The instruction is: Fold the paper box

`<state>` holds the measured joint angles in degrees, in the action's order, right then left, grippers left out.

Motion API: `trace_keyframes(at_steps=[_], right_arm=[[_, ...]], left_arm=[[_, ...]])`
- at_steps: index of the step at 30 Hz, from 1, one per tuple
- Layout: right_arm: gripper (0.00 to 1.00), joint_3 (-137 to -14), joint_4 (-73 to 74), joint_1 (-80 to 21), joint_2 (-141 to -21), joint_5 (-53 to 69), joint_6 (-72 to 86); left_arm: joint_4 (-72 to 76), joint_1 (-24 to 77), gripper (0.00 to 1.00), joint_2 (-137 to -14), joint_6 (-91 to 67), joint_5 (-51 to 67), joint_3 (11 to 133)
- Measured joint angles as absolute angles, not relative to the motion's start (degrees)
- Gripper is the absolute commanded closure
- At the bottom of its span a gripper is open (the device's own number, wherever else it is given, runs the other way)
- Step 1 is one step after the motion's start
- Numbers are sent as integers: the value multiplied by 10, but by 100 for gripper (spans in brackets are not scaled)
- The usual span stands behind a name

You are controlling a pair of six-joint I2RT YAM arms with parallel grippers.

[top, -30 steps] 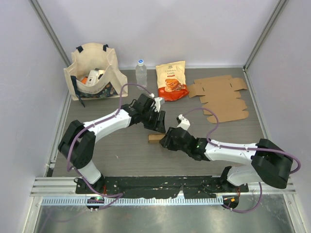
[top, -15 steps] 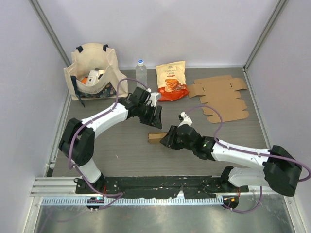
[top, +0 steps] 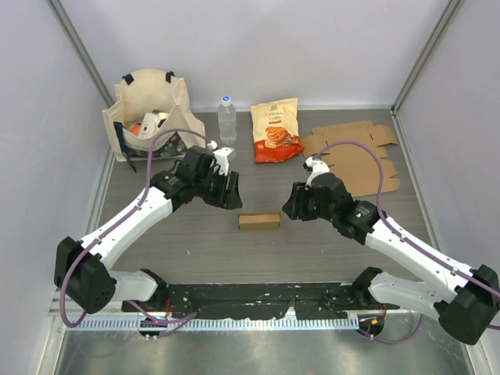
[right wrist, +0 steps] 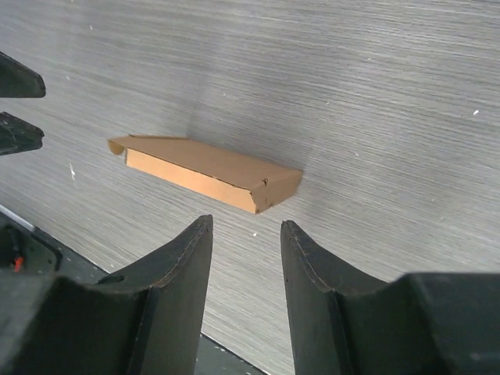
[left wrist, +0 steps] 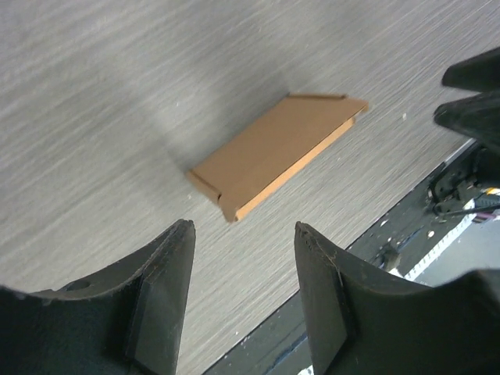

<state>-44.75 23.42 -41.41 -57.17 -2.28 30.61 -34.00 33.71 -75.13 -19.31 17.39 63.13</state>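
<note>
Over the grey table [top: 156, 242], the left gripper [top: 231, 191] and right gripper [top: 291, 206] hover with jaws parted, holding nothing. The small folded paper box [top: 258, 221] lies flat between them, touching neither.

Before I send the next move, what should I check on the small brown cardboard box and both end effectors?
1. Small brown cardboard box folded closed, lying flat on the grey table: ok.
2. Left end effector open, empty: ok.
3. Right end effector open, empty: ok.
4. Both end effectors apart from the box: ok.
5. Box flaps fully tucked: cannot tell.
</note>
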Motion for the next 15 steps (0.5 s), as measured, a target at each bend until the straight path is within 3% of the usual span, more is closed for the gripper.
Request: trace_keyframes(at_steps=[15], right_arm=[[59, -422, 181, -405, -646, 48, 195]], left_arm=[[-333, 340, 52, -768, -208, 182, 564]])
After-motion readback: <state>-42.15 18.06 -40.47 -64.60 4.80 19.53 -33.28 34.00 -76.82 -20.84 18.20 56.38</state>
